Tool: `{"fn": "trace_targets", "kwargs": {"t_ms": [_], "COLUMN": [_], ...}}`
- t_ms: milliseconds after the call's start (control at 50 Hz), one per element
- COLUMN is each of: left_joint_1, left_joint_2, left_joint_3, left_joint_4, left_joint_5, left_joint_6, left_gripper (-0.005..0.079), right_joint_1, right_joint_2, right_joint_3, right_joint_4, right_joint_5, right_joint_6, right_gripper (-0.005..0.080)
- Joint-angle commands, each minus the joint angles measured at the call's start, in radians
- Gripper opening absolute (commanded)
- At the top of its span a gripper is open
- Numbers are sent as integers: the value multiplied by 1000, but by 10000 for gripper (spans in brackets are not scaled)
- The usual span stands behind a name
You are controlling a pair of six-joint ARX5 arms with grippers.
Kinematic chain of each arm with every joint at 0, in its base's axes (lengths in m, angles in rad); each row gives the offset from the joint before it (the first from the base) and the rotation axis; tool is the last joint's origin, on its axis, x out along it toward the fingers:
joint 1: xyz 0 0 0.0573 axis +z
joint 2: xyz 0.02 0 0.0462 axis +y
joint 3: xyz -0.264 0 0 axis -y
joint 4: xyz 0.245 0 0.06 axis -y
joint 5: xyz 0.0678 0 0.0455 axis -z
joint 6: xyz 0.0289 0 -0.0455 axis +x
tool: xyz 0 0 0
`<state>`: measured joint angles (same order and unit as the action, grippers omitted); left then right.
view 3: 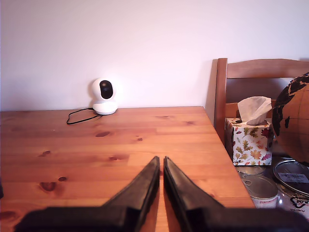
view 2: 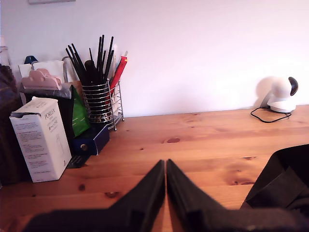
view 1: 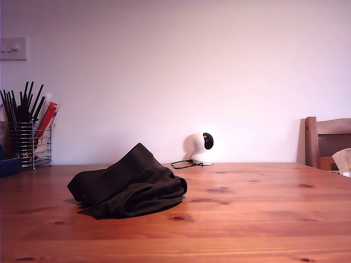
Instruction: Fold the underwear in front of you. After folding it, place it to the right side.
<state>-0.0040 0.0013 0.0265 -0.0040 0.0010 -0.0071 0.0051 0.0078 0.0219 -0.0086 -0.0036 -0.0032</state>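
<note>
The underwear (view 1: 129,183) lies in a crumpled heap on the table (view 1: 263,219), toward the exterior view's left of centre, unfolded. My first gripper (view 2: 165,166) has its jaws closed and empty, apart from the garment's edge. My second gripper (view 3: 161,163) is likewise closed on nothing, over bare wood. To start well, I should open both, approach low, and pinch opposite hems, so the fabric spreads flat before any fold.

One garment, one camera, two grippers, a scatter of clutter
One underwear (view 1: 129,183), one white camera (view 1: 202,148), one wire utensil rack (view 2: 102,104), one white carton (view 2: 42,137), one tissue box (view 3: 250,137), one chair (view 3: 256,92), one globe (view 3: 292,118); my first gripper (view 2: 165,169) and my second gripper (view 3: 161,164) make two
</note>
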Motion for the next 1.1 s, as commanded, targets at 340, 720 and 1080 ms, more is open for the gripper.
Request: {"fn": "trace_targets", "kwargs": {"t_ms": [340,720,1080], "left_joint_1": [82,82,82], "left_joint_2": [-14,-14,-14], "left_joint_3": [11,11,11], "left_joint_4": [-381,-381,-306], "left_joint_5": [129,129,121], "left_joint_6": [-12,-12,89], "left_gripper": [-20,-21,-20], "right_joint_1": [-72,-72,-71], "right_joint_2": [0,0,0], "right_joint_3": [-15,-15,-13], "right_joint_4": [-151,-151,-71], "right_joint_5": [-97,-97,-125], "right_joint_6": [32,32,61], "right_gripper": [-12,-12,-12]}}
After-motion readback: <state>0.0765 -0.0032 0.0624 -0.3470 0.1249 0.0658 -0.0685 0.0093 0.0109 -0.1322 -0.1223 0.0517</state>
